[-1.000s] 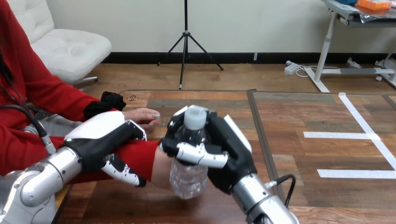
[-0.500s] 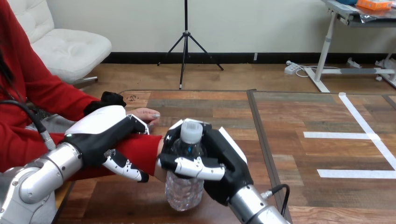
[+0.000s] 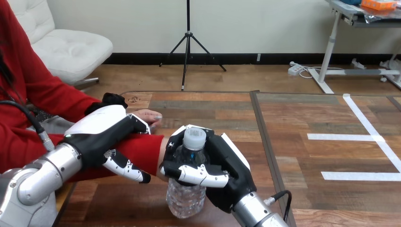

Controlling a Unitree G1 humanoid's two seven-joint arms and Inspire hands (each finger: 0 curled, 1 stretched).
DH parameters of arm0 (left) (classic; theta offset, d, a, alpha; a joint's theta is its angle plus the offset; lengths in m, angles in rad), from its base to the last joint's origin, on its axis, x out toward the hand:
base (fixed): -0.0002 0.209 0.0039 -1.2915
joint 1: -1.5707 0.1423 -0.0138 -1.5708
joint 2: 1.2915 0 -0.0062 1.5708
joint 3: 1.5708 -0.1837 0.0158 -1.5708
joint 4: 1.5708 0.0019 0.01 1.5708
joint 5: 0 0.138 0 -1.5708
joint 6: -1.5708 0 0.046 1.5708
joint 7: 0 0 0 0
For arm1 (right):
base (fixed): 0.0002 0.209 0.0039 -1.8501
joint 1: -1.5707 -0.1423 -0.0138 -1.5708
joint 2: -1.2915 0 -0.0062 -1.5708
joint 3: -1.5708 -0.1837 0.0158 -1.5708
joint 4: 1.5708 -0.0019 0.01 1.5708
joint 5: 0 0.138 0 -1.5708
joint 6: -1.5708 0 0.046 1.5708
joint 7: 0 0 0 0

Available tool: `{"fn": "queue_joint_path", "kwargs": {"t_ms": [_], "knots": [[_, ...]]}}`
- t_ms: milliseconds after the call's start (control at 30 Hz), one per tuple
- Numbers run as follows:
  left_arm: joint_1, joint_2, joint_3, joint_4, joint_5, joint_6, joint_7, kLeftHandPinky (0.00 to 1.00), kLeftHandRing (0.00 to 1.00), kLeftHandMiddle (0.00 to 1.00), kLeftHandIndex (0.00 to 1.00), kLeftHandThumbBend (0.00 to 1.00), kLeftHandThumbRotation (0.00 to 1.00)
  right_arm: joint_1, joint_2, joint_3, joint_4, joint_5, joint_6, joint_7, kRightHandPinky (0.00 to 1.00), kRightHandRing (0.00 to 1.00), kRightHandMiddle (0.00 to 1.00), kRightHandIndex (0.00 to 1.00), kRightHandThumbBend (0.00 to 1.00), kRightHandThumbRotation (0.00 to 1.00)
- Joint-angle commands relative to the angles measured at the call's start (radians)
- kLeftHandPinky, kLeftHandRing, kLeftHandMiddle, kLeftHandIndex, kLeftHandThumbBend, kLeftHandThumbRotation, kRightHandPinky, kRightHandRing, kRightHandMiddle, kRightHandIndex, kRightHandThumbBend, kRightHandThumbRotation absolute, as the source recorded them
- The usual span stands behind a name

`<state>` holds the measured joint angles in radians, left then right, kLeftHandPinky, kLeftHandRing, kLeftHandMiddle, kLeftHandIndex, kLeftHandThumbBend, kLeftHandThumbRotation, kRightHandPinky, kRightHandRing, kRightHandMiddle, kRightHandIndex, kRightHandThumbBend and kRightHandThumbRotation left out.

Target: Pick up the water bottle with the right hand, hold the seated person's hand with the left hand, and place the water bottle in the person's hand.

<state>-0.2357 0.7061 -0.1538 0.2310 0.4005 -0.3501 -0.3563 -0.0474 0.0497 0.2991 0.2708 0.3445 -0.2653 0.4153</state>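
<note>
The clear, ribbed plastic water bottle (image 3: 186, 201) stands upright close to the near edge of the brown wooden worktop (image 3: 213, 109), left of its middle. The right robot hand (image 3: 232, 170) is clasped about its upper half, fingers wrapped across the front just under the white screw cap (image 3: 194, 138). Whether the base rests on the wood or hangs just clear of it cannot be told. Toward the left edge, the left robot hand (image 3: 97, 135) lies over the person's red-sleeved forearm (image 3: 144, 149), its fingers curled down round the near side of the sleeve. That arm's bare wrist (image 3: 162, 152) shows just beside the bottle, while the palm is hidden behind it. The person's other hand (image 3: 146, 117) rests on the worktop farther back. The bottle appears to hold water, so it is likely moderately heavy for its thin wall, which would dent under a hard squeeze. The smooth plastic may slip, though the ribs should give purchase. The shoulder below the cap is probably the stiffest place to hold, and this high grasp leaves the lower body free for the person to take.
</note>
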Motion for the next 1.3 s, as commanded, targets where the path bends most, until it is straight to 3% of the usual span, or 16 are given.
{"fn": "queue_joint_path", "kwargs": {"t_ms": [0,167,467,667,867,967,1067,1167,1267], "knots": [[-0.111,-0.040,0.033,-0.155,-0.072,-0.052,0.004,0.30,0.36,0.43,0.43,0.85,0.00,-0.063,0.147,0.006,-0.010,0.029,-0.055,0.021,0.31,0.34,0.38,0.41,0.85,0.00],[-0.111,-0.041,0.034,-0.153,-0.076,-0.056,-0.006,0.30,0.36,0.42,0.43,0.86,0.00,-0.065,0.141,0.004,-0.023,0.022,-0.033,0.005,0.35,0.37,0.39,0.41,0.86,0.00],[-0.104,-0.042,0.037,-0.161,-0.095,-0.041,-0.042,0.30,0.36,0.42,0.43,0.87,0.00,-0.098,0.127,-0.009,-0.015,0.012,-0.054,0.012,0.36,0.37,0.39,0.40,0.85,0.00],[-0.098,-0.045,0.040,-0.169,-0.095,-0.037,-0.051,0.29,0.35,0.42,0.43,0.87,0.00,-0.125,0.110,-0.018,-0.009,0.008,-0.078,0.035,0.35,0.37,0.39,0.41,0.82,0.00],[-0.091,-0.046,0.041,-0.185,-0.091,-0.025,-0.061,0.28,0.34,0.41,0.41,0.88,0.00,-0.144,0.107,-0.033,-0.012,0.024,-0.062,0.045,0.35,0.36,0.39,0.40,0.81,0.00],[-0.091,-0.047,0.040,-0.180,-0.087,-0.032,-0.057,0.28,0.34,0.41,0.41,0.88,0.00,-0.155,0.103,-0.042,-0.020,0.028,-0.057,0.047,0.34,0.36,0.39,0.41,0.81,0.00],[-0.089,-0.046,0.040,-0.178,-0.092,-0.033,-0.062,0.28,0.34,0.41,0.41,0.89,0.00,-0.169,0.102,-0.051,-0.009,0.026,-0.087,0.063,0.34,0.36,0.40,0.41,0.80,0.00],[-0.090,-0.050,0.039,-0.166,-0.094,-0.050,-0.056,0.27,0.33,0.40,0.40,0.89,0.00,-0.173,0.092,-0.054,-0.043,0.013,-0.058,0.042,0.34,0.36,0.40,0.40,0.81,0.00],[-0.092,-0.053,0.036,-0.149,-0.099,-0.057,-0.059,0.27,0.33,0.40,0.40,0.89,0.00,-0.188,0.088,-0.061,-0.046,0.019,-0.067,0.058,0.33,0.36,0.40,0.40,0.80,0.00]]}}
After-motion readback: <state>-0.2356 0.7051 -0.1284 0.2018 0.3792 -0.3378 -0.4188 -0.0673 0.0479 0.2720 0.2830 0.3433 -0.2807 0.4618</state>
